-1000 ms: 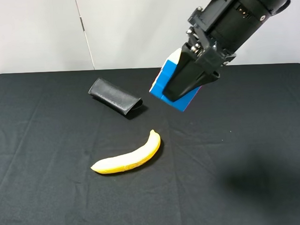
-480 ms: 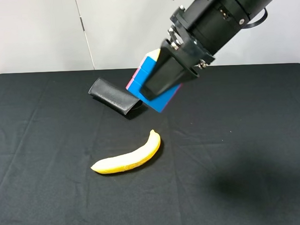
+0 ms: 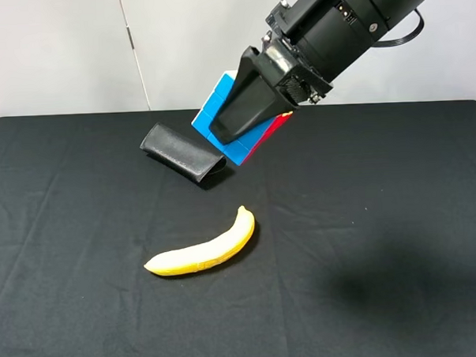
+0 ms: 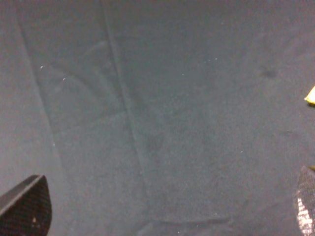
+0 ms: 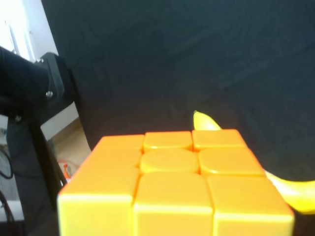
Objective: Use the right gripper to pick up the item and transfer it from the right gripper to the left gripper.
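Observation:
My right gripper (image 3: 230, 131) is shut on the puzzle cube (image 3: 241, 151) and holds it tilted in the air, above the back of the table and just right of the black leather case (image 3: 182, 153). Blue and red faces show in the high view. In the right wrist view the cube's orange face (image 5: 172, 182) fills the lower part. My left gripper (image 4: 165, 216) is outside the high view. In its wrist view both fingertips (image 4: 24, 209) sit far apart over bare black cloth, open and empty.
A yellow banana (image 3: 203, 251) lies on the black tablecloth (image 3: 382, 220) in front of the case; it also shows in the right wrist view (image 5: 290, 189) and as a tip in the left wrist view (image 4: 311, 96). A white wall stands behind the table.
My right gripper has carried the cube to the left and slightly up, turning it so that a red face now shows. The banana and the case have not moved.

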`<state>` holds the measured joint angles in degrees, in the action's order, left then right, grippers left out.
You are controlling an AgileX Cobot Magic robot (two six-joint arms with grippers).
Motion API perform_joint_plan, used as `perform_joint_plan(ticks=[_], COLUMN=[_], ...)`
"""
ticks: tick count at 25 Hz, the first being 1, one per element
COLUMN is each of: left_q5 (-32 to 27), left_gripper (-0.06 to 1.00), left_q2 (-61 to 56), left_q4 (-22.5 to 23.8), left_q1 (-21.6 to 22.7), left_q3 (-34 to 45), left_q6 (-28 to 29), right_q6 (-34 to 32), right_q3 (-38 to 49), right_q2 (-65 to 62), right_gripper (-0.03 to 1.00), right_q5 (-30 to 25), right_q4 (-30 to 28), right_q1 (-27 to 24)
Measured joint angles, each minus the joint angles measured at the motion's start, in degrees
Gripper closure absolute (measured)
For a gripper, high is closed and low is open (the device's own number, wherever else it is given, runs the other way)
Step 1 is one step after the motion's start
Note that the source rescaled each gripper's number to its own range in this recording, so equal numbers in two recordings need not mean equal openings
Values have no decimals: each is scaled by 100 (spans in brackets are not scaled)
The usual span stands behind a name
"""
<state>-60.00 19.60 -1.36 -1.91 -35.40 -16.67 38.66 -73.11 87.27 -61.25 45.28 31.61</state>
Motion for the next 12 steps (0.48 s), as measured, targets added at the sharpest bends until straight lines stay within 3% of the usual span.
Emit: perform_joint_plan(ticks=[12], left_q5=[494], left_gripper=[-1], left_q2=[1461], left_q4=[851], left_q1=[-1437], left_q3=[-769], left_q6=[-298], right_q6=[-369], right_q3=[-195], right_q2=[0], right_gripper=[97], right_q5=[122], right_q4=[45], right_q1=[0])
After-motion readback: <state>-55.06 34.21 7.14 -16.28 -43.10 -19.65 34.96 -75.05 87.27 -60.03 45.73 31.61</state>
